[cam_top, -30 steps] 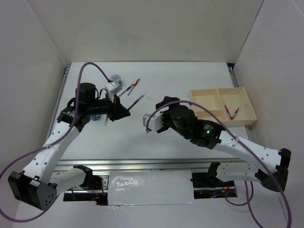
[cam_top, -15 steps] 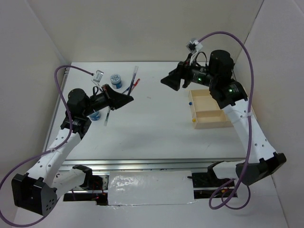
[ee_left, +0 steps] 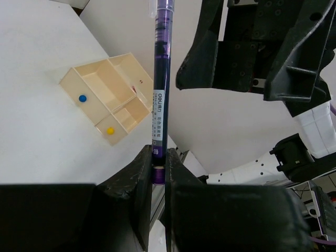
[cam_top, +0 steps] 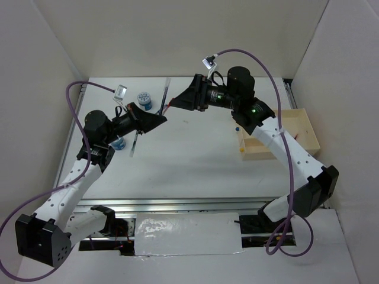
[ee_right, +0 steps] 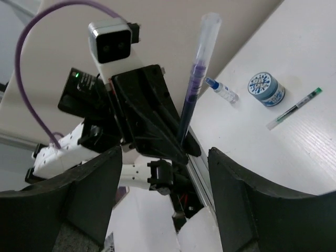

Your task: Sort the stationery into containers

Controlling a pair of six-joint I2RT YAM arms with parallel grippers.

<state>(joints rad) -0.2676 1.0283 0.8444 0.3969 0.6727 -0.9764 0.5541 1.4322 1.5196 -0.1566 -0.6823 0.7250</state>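
Swung right gripper leftward along the far edge of the desk: near the far left corner of the tray half a second ago, now just beside the purple pen. Raised it from mid-desk one second ago. Lifted the purple pen off the desk in left gripper, toward the far edge.

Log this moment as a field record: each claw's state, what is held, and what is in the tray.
left claw: shut on purple pen, held in the air
right claw: open, empty, facing that pen
tray: red pens, same compartment
on table: patterned roll, green-tipped pen
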